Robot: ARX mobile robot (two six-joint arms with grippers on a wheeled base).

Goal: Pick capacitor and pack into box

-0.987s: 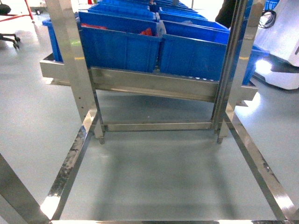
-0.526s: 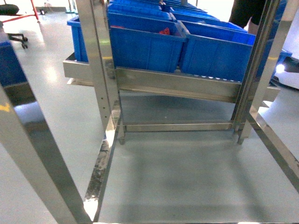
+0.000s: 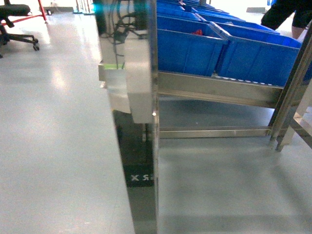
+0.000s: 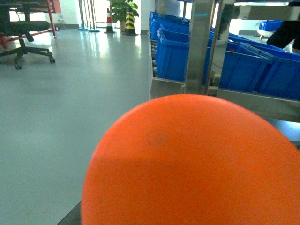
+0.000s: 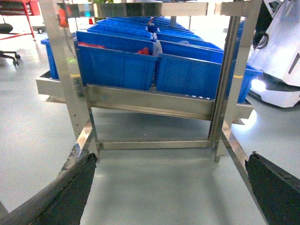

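The box doesn't show in any view. My right gripper (image 5: 171, 187) is open, its two dark fingers (image 5: 70, 192) spread wide over bare grey floor with nothing between them. In the left wrist view the capacitor, a large smooth orange rounded shape (image 4: 192, 164), fills the lower frame and hides the left gripper's jaws. No gripper appears in the head view.
A steel rack holds rows of large blue bins (image 3: 190, 51), some with red items (image 3: 197, 32) inside. A shiny rack post (image 3: 139, 73) stands close in front of the head camera. An office chair (image 3: 17, 24) is far left, a person (image 3: 287, 14) far right, a white machine (image 5: 281, 61) right.
The head view has swung leftward: the rack and bins slid right, and the steel post now stands in the middle of the frame, close up.
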